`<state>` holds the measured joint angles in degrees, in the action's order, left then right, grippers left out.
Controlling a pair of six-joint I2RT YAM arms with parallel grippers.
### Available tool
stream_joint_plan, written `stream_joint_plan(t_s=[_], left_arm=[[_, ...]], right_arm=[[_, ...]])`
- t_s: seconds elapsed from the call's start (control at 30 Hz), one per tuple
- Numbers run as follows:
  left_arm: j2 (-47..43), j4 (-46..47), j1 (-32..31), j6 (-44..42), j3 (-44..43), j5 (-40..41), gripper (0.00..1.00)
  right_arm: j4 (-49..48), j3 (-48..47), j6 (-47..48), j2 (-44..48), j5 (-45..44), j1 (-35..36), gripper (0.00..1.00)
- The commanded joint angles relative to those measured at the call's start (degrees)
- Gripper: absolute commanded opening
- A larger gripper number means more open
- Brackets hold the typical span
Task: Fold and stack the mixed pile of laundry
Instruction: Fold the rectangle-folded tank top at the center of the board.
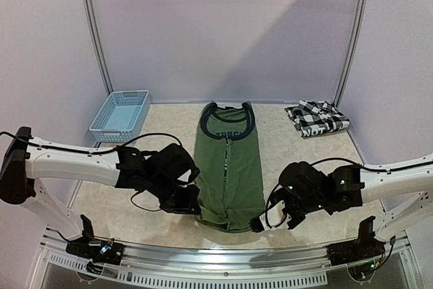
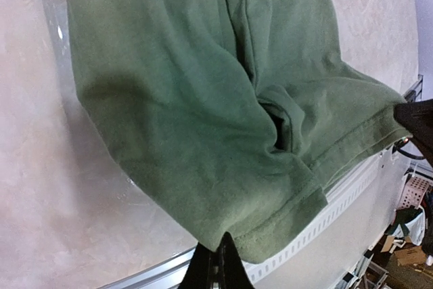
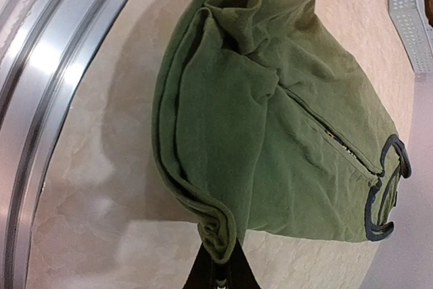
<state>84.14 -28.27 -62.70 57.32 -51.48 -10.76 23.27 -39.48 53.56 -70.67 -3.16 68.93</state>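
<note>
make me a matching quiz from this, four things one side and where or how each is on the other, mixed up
1 green shirt
2 checked shirt
3 blue basket
4 left tool

a far right
b shut on a green hem corner
c far left
d centre, laid out lengthwise

Pairs: 1-d, 2-a, 3-c, 4-b
</note>
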Motion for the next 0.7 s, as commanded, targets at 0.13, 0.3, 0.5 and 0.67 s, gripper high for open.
stream_joint_plan(t_s=[0.13,0.3,0.5,0.67], left_arm=[[1.5,-7.7,7.9,-9.7,-9.7,4.2,0.00],[5.6,-8.5,13.4,-15.4,-15.2,4.4,0.00],[11.4,-7.1,18.5,-20.1,-21.2,4.5,0.00],[17.4,-5.6,22.2,-22.6,-26.6,4.1,0.00]], right_arm=[[0.0,-5.8,-5.3,1.1,0.0,-7.3,0.00],[-1.3,-10.6,-7.5,-2.3,0.4,-13.3,0.00],[-3.7,-18.7,-11.6,-10.4,2.4,-23.2,0.00],[-5.4,-24.1,-15.1,-17.5,4.2,-27.8,0.00]])
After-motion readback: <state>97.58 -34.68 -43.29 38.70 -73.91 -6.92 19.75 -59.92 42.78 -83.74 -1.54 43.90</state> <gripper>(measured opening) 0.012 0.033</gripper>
